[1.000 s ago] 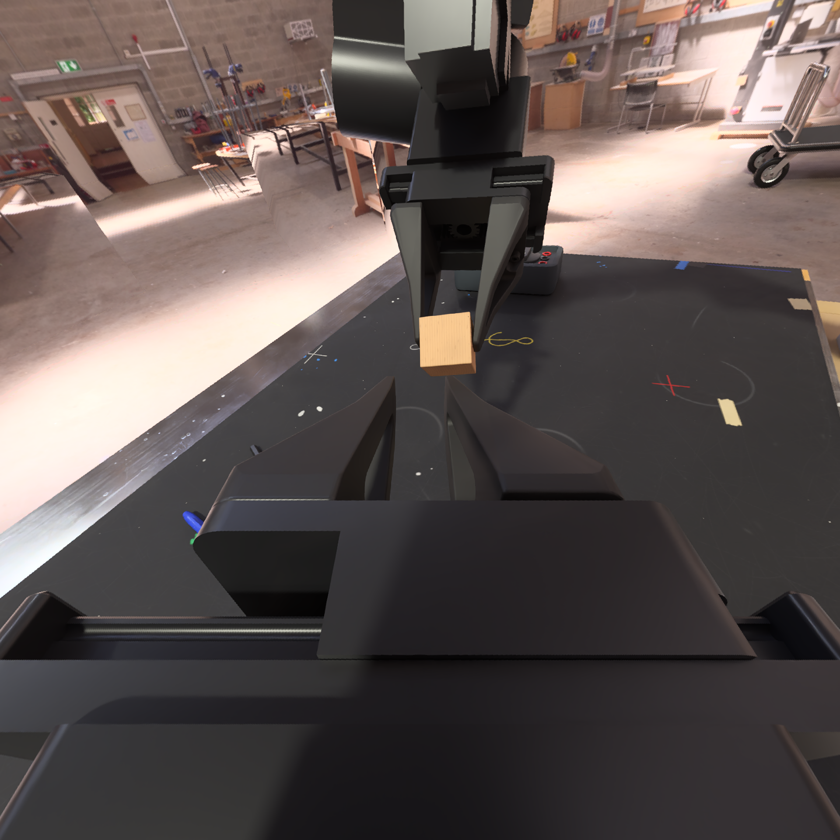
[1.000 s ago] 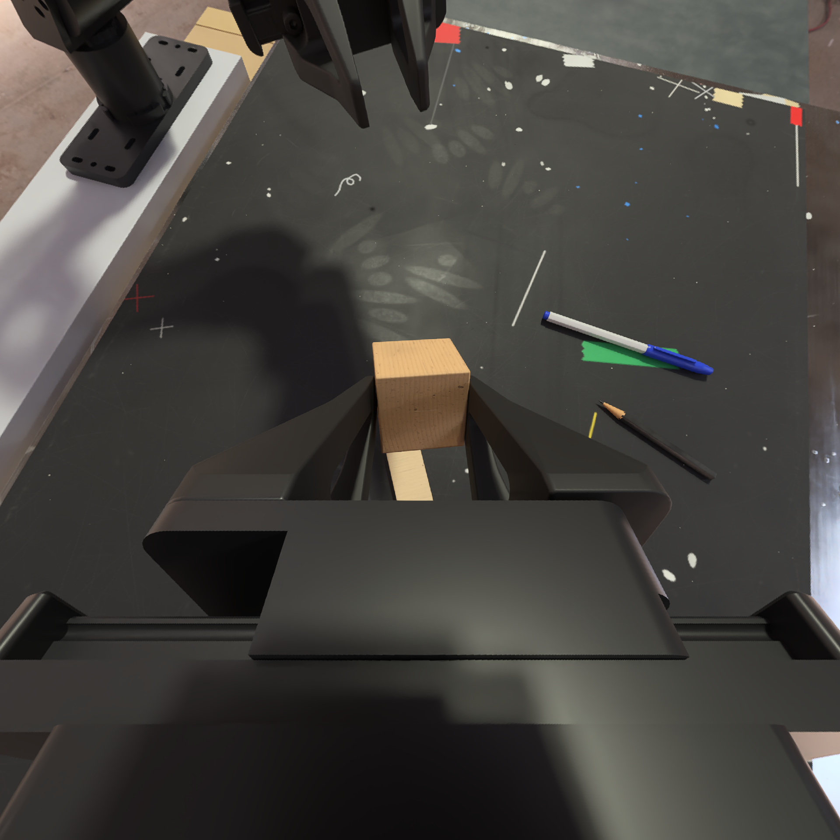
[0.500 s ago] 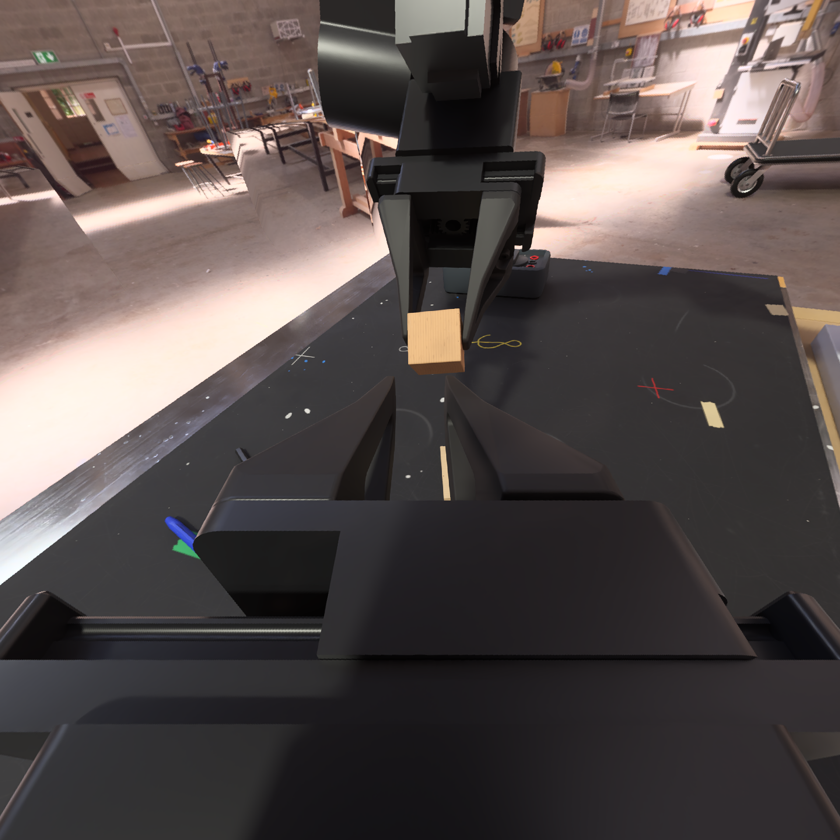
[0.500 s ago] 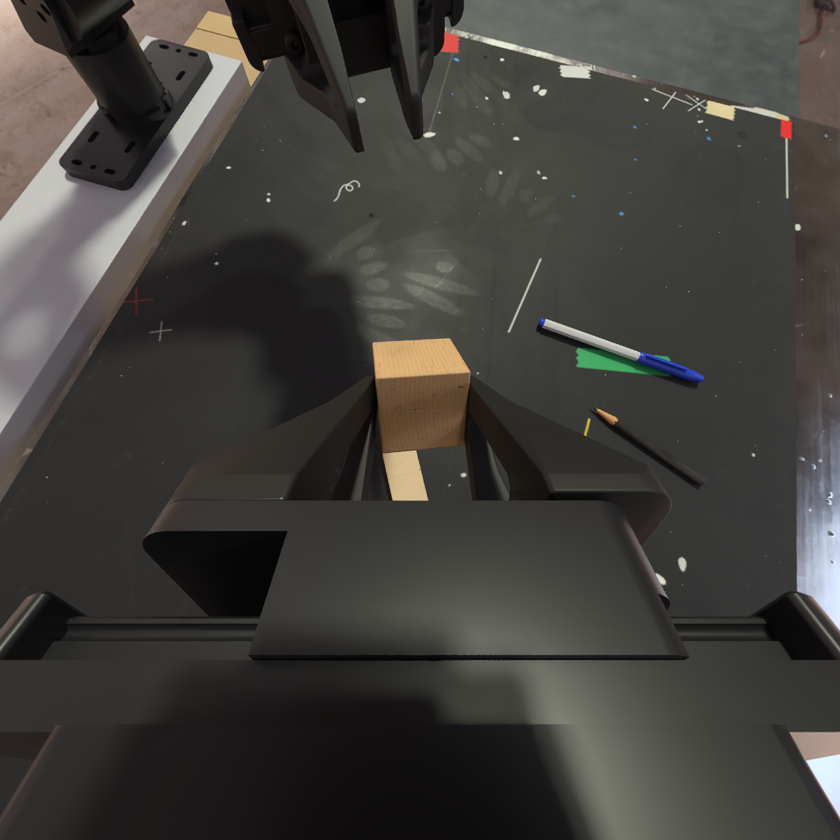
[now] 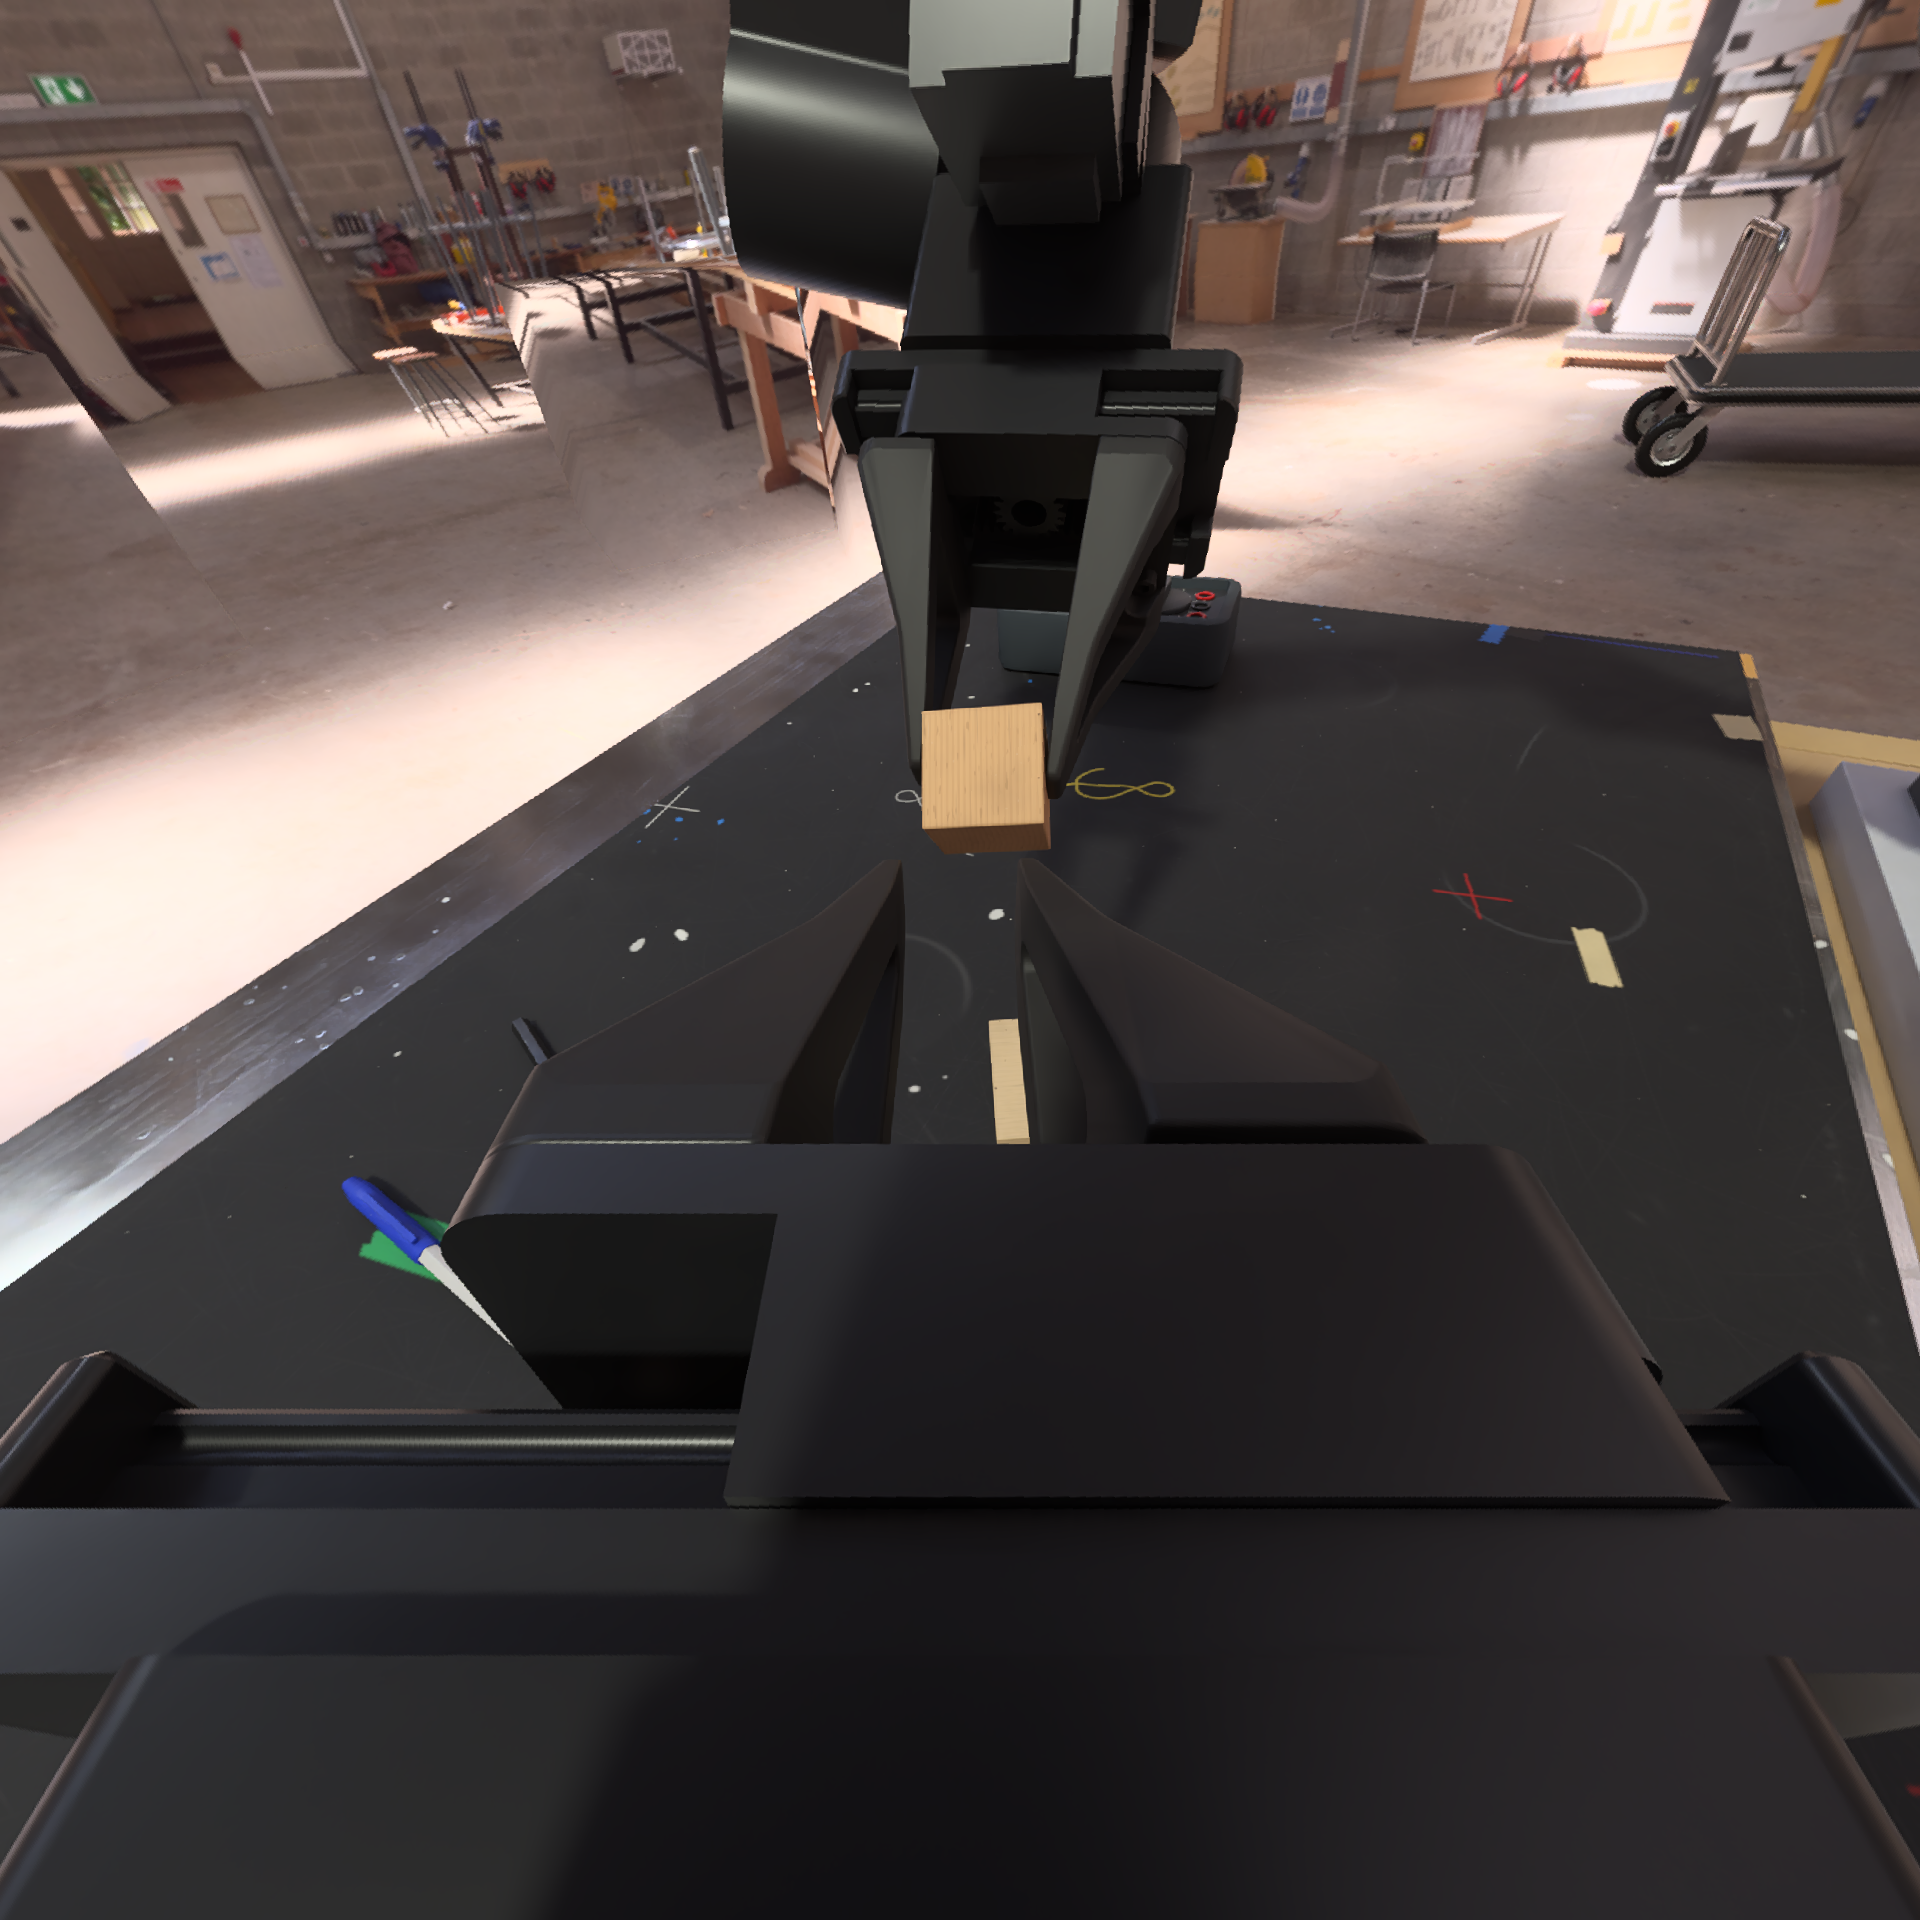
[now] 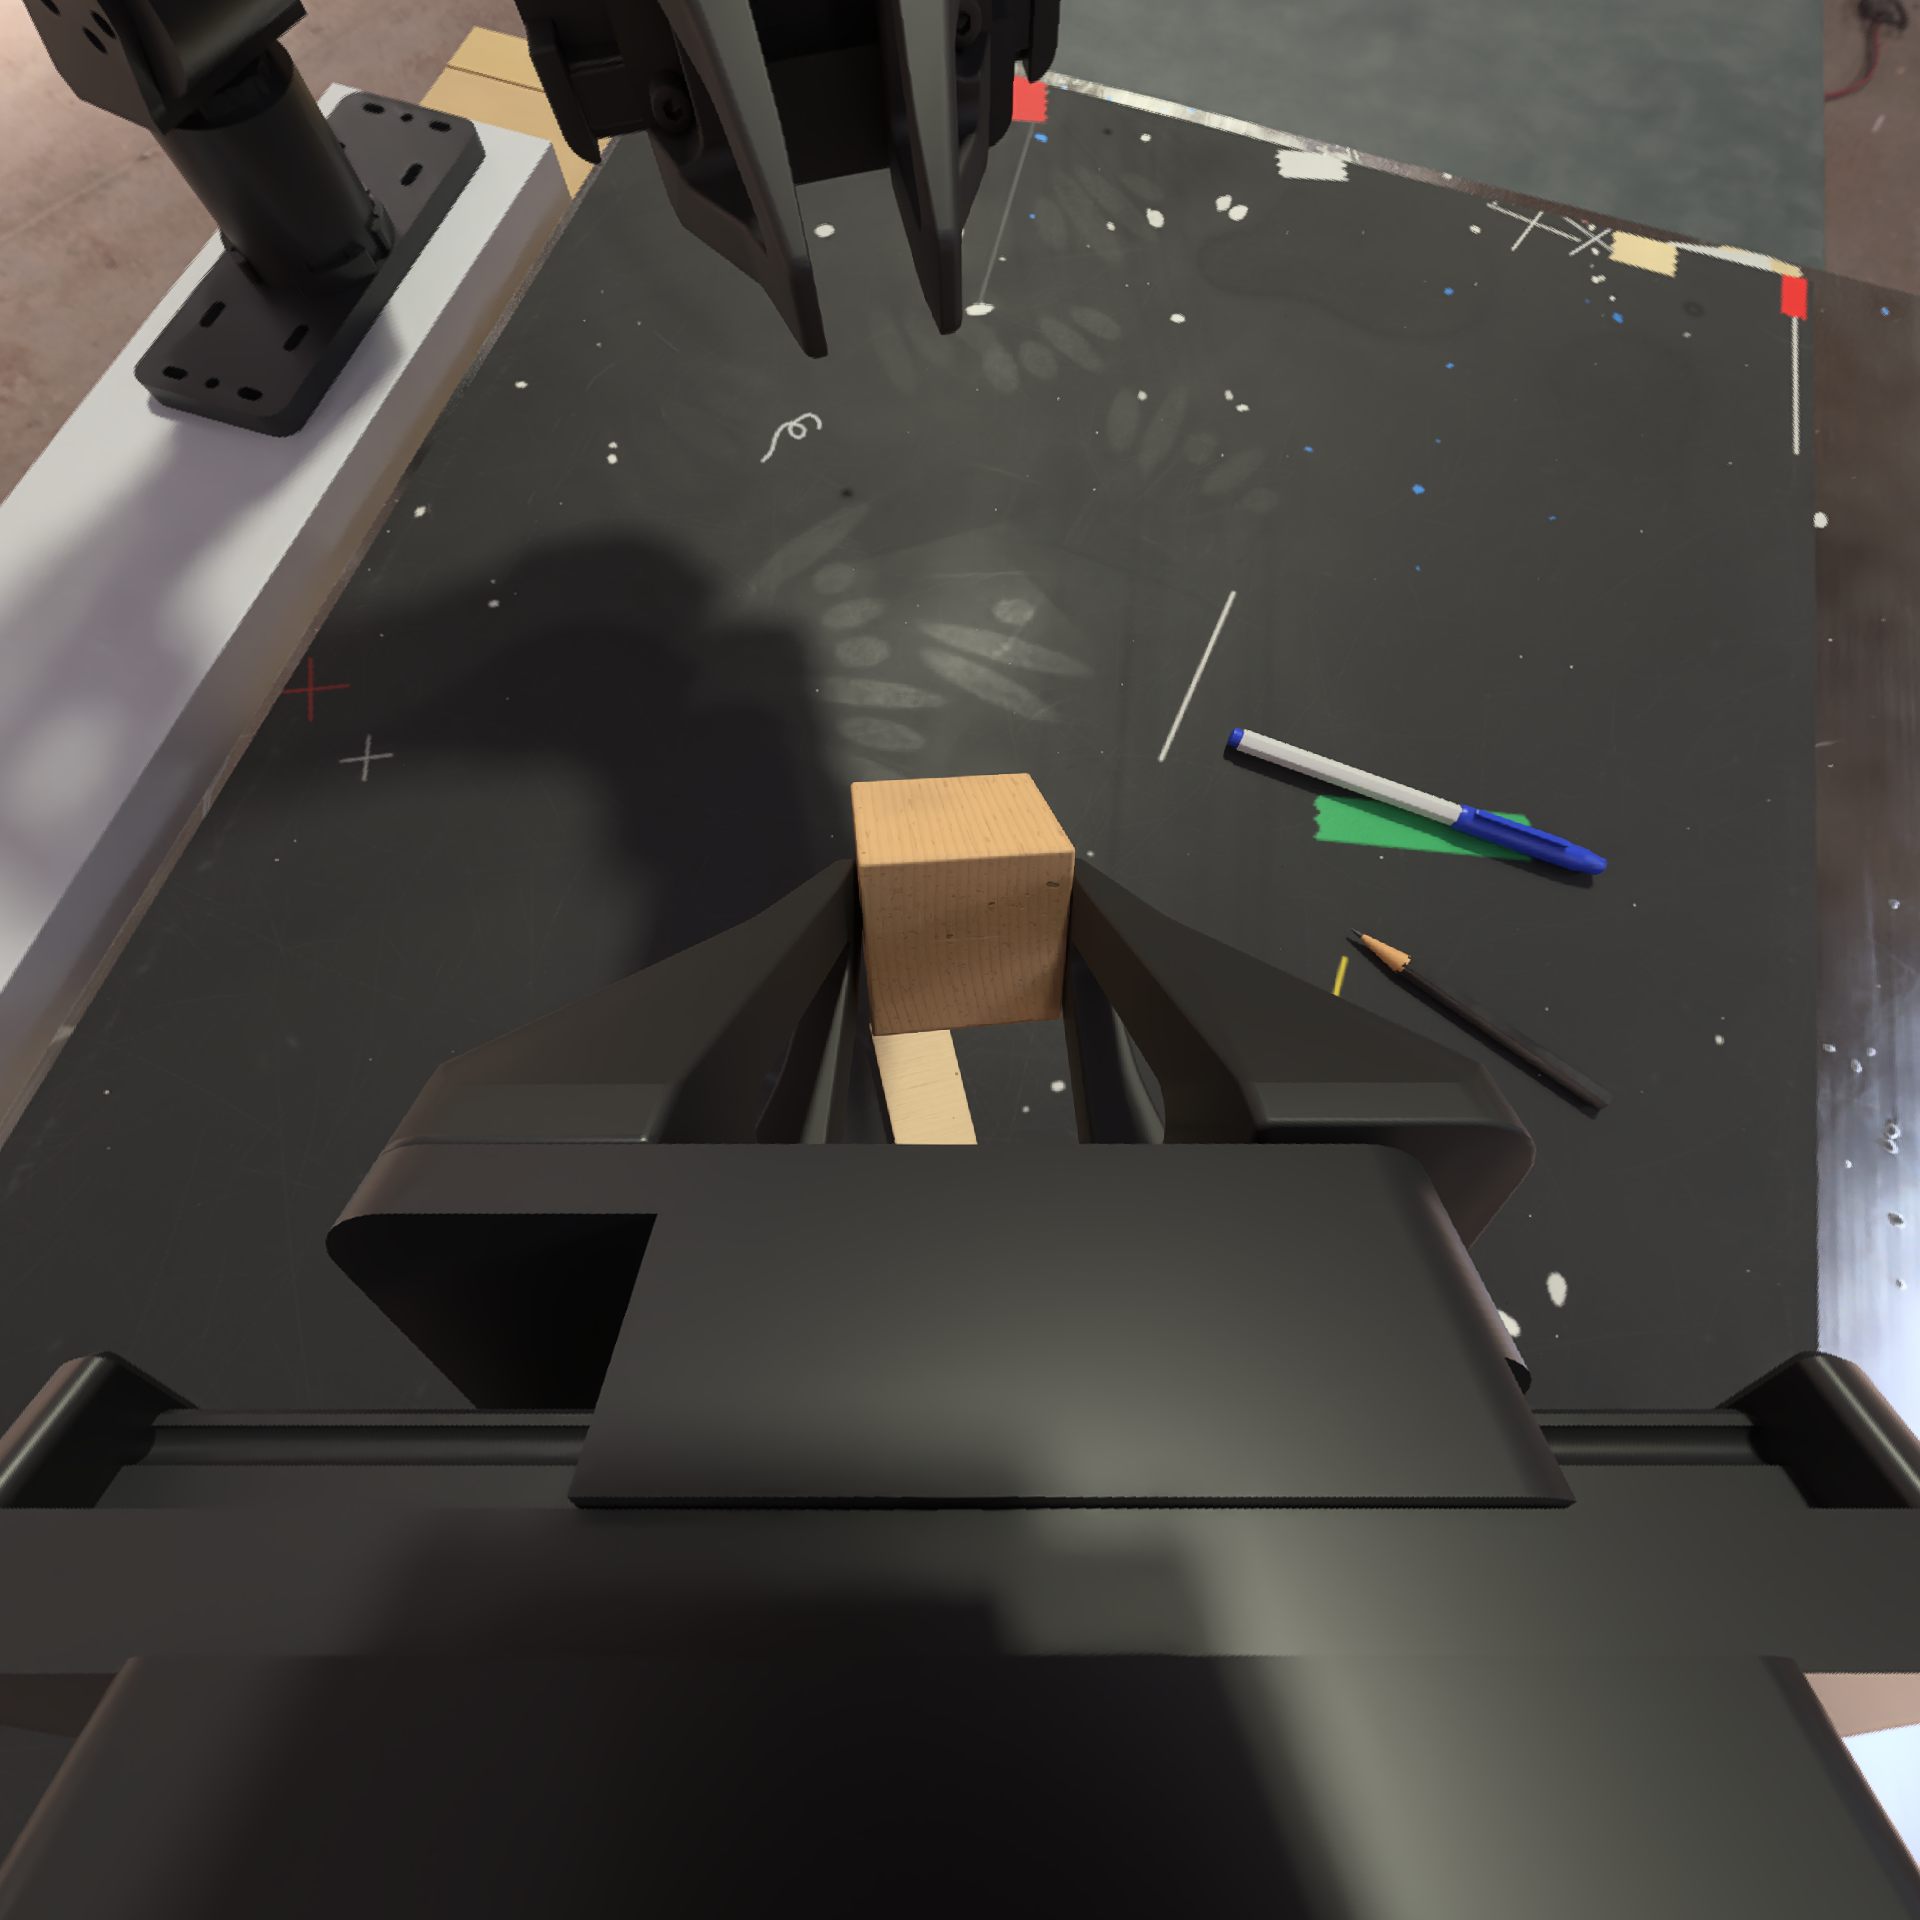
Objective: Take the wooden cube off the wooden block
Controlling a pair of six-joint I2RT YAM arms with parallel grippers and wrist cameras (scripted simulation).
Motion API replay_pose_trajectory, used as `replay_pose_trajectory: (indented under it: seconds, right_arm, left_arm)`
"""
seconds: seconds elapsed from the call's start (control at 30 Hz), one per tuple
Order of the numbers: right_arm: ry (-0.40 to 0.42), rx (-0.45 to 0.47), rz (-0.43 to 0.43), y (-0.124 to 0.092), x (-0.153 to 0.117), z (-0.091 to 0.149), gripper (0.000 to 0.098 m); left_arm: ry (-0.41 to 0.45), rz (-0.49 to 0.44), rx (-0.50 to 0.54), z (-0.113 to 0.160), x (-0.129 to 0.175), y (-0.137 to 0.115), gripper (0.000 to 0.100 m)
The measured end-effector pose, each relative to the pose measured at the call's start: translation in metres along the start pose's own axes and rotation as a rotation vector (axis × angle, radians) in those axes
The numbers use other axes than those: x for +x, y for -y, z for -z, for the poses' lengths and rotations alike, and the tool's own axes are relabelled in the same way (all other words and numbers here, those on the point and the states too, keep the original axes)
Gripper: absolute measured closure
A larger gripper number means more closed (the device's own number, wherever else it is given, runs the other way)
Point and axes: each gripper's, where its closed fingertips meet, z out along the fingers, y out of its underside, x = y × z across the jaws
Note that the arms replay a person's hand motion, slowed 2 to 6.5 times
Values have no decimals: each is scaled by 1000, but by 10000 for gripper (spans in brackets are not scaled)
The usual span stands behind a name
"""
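Wooden cube clamped in right gripper, raised; wooden block glimpsed below at 6 o'clock (left gripper slightly parted, empty).

From my remote station I list the black work table as mostly open across its middle, its chalk marks and tape scraps lying flat. Obstacles on my right arm's far side: a blue-capped white pen lying on a green tape patch, and near it a dark pencil with a sharpened wooden tip. Along the table's edge, a grey-white rail carries a black bolted arm base. The pale wooden block lies flat under my right gripper. My left gripper hangs over the far table.
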Motion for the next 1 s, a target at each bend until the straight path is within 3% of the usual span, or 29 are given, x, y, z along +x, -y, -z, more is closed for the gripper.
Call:
replay_pose_trajectory:
  seconds: [0.37,1.0]
  right_arm:
    - [-12,-7,0,-2,0,0,655]
    - [-19,-37,8,0,0,3,655]
  left_arm:
    - [-35,101,13,-2,-1,-1,821]
    - [-70,98,20,-5,0,0,820]
